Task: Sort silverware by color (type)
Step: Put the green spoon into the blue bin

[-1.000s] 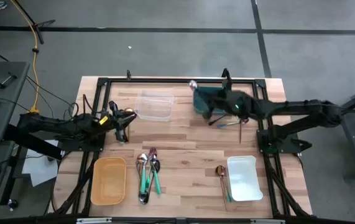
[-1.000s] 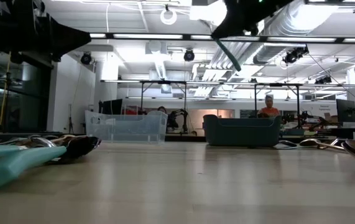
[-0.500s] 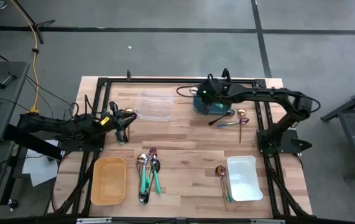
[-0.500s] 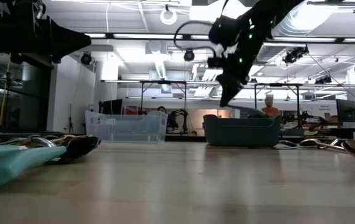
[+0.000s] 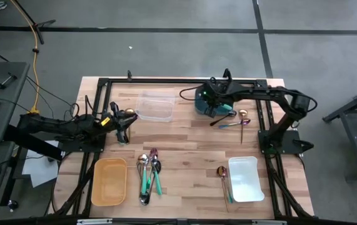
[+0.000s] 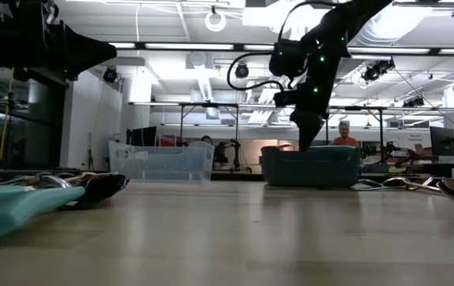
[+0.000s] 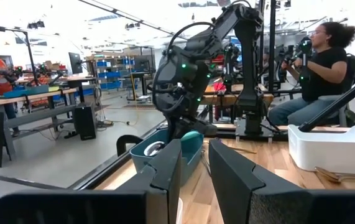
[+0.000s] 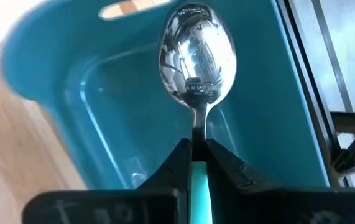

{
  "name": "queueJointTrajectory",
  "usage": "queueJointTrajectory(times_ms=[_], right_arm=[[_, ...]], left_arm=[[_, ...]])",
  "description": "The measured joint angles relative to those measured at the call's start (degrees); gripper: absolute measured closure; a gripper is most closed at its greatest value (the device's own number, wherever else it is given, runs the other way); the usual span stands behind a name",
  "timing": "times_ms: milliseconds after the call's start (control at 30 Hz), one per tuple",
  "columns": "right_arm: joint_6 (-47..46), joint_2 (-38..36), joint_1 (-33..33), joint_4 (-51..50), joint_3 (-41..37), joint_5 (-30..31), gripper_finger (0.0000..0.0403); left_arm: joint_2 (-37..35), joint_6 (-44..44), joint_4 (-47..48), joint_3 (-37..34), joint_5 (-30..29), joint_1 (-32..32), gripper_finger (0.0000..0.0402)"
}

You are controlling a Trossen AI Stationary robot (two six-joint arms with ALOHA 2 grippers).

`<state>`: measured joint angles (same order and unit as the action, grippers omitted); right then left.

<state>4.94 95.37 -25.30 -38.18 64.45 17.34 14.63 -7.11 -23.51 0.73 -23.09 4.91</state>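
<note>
My right gripper [image 8: 197,149] is shut on a teal-handled spoon with a silver bowl [image 8: 197,53]. It points steeply down over the teal container [image 5: 202,105] at the far middle of the table, and the low view shows the gripper [image 6: 304,141] right at the container's rim [image 6: 310,152]. My left gripper [image 7: 194,146] waits at the left side of the table [image 5: 128,116], open, with nothing between its fingers. More silverware lies in a bunch [image 5: 148,170] near the front. A purple-and-blue spoon [image 5: 228,123] and a gold one [image 5: 243,120] lie right of the teal container. My right gripper pinches the spoon's teal handle [image 8: 197,173] between its two fingers, close to where it joins the silver neck. The fingers come from above, slanting down, and lie along the spoon. The bowl sticks out ahead of them, over the container's inside; whether it touches the bottom I cannot tell.
A clear container [image 5: 155,106] stands left of the teal one. An orange container [image 5: 109,181] is at the front left and a white one [image 5: 246,179] at the front right, with a gold spoon [image 5: 223,178] beside it. People sit in the room beyond the table.
My right gripper has come down from high above the table toward the teal container, carrying the teal-handled spoon. It has tipped from nearly level to pointing steeply down. The spoon's bowl now hangs over the container's inside.
</note>
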Motion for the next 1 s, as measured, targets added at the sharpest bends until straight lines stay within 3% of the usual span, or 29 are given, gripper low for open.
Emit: queueJointTrajectory(times_ms=[367, 567, 733, 867, 1000], right_arm=[[-1.0, 0.0, -0.4, 3.2, 0.0, 0.2, 0.0316], [-2.7, -0.1, -0.4, -5.0, 3.2, 3.0, 0.0301], [-5.7, -3.8, 1.8, -8.0, 5.3, -1.7, 0.0292], [-9.0, -9.0, 6.9, -3.3, 3.8, -5.6, 0.0289], [-11.7, -13.5, 15.3, 10.1, -0.8, -7.8, 0.0289]], left_arm=[[0.0, -0.1, 0.1, 0.0, 0.0, 0.0, 0.0328], [0.0, -0.1, 0.1, 0.0, 0.0, 0.0, 0.0327], [0.0, -0.2, 0.1, 0.0, -0.1, 0.0, 0.0327], [0.0, -0.1, 0.2, 0.0, -0.1, 0.0, 0.0327], [0.0, 0.9, 0.2, 0.0, 0.0, 0.0, 0.0328]])
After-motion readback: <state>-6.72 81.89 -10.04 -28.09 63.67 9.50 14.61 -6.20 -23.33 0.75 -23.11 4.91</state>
